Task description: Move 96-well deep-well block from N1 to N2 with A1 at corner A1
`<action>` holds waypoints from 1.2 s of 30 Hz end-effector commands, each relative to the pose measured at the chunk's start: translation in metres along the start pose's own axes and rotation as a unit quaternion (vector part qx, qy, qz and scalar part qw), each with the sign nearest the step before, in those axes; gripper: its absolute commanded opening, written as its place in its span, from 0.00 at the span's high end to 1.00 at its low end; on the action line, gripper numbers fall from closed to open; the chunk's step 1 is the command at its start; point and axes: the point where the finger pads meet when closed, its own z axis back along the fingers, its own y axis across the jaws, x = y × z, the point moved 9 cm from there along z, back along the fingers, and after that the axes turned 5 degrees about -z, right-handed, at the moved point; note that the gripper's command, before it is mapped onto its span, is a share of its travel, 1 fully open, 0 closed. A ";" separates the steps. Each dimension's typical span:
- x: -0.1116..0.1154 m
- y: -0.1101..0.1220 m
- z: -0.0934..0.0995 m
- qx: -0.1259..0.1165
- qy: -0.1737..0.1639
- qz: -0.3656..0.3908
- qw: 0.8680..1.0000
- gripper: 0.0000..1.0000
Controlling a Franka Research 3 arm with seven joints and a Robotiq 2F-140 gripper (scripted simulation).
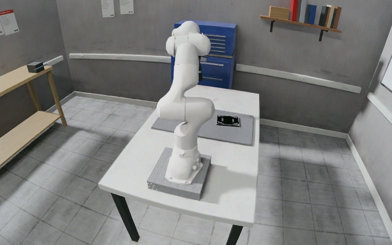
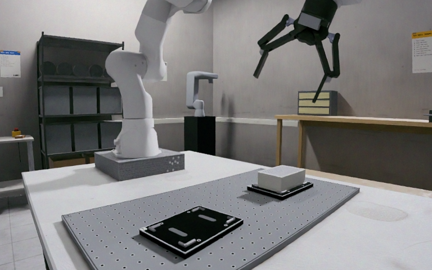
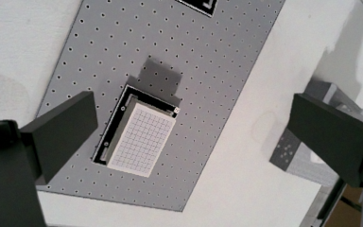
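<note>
Overhead, gripper (image 2: 292,78) spread wide, empty, above block (image 2: 280,178) near bench's far edge; skewed descent could clip block, tilting it.

A white table (image 2: 362,230) carries a perforated grey board (image 2: 111,230) and the arm's grey base block (image 2: 134,167).

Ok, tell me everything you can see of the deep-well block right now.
The deep-well block is a white, matte, plastic-looking rectangular box, its top a fine grid of wells. It sits upright in a black plate nest on the perforated grey breadboard. The open gripper hangs high above, not touching it.
</note>
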 end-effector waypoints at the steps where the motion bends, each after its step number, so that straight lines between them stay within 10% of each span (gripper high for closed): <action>1: 0.000 0.000 0.000 0.000 0.000 0.000 1.000 0.00; 20: 0.001 -0.001 -0.002 -0.003 -0.001 -0.003 1.000 0.00; 36: 0.029 -0.022 -0.042 -0.053 -0.014 -0.058 0.997 0.00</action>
